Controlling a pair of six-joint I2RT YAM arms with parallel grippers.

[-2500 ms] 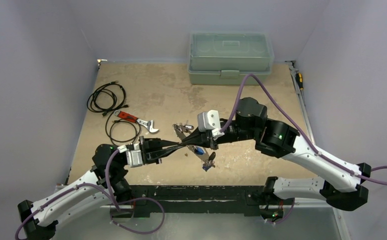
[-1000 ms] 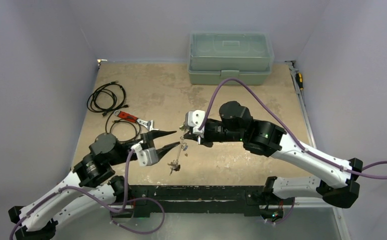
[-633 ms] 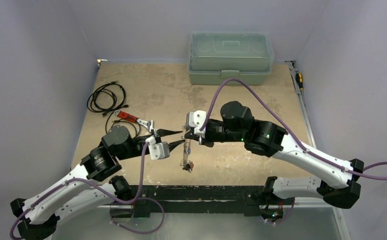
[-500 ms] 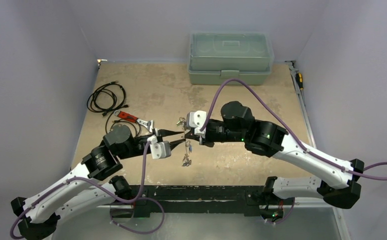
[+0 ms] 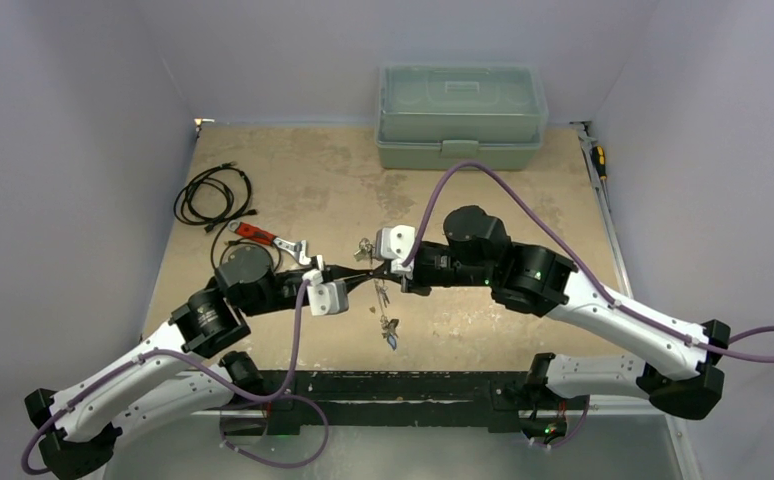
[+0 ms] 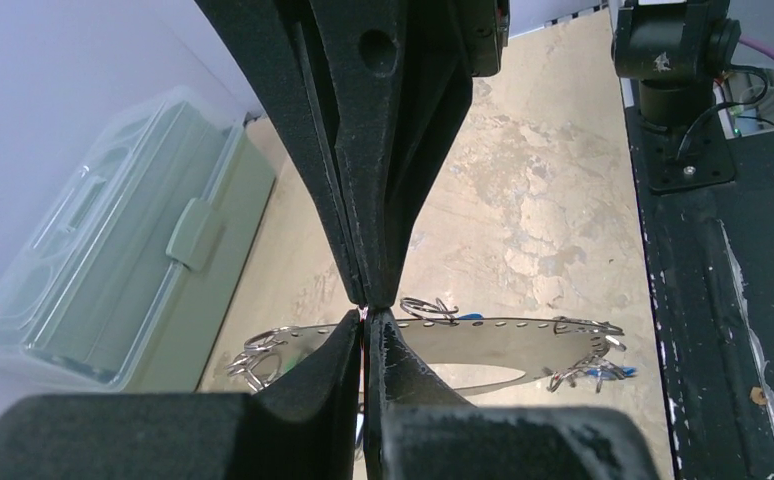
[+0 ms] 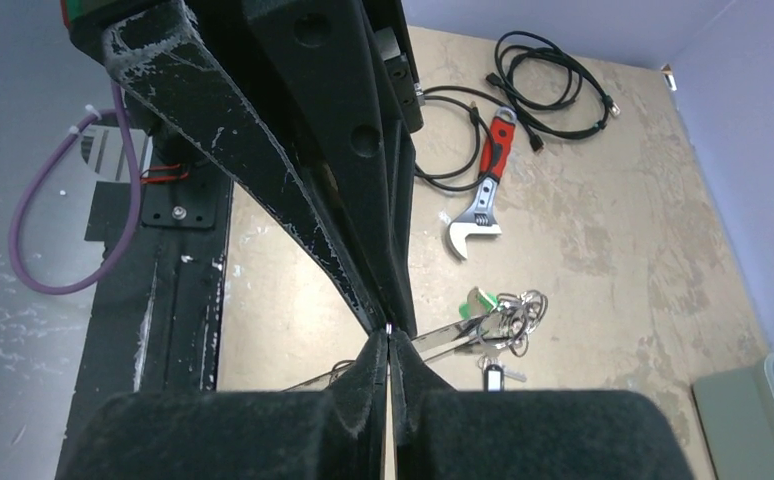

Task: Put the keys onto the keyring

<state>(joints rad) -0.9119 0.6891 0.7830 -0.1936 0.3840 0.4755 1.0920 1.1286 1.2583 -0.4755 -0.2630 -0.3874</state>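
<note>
Above the middle of the table (image 5: 293, 180), the left gripper (image 6: 366, 325) is pinching the keyring (image 6: 523, 323), its fingers pressed together on the flat metal strip. Tip to tip against it, the right gripper (image 7: 388, 345) is clamping the same stretch of the loop from the opposite side. Bunches of keys (image 6: 583, 372) are hanging at both ends of the loop, one bunch carrying a blue tag. Farther left, a red-handled wrench (image 7: 483, 195) is lying flat on the table, and a pale green box (image 5: 462, 115) is standing at the far edge.
</note>
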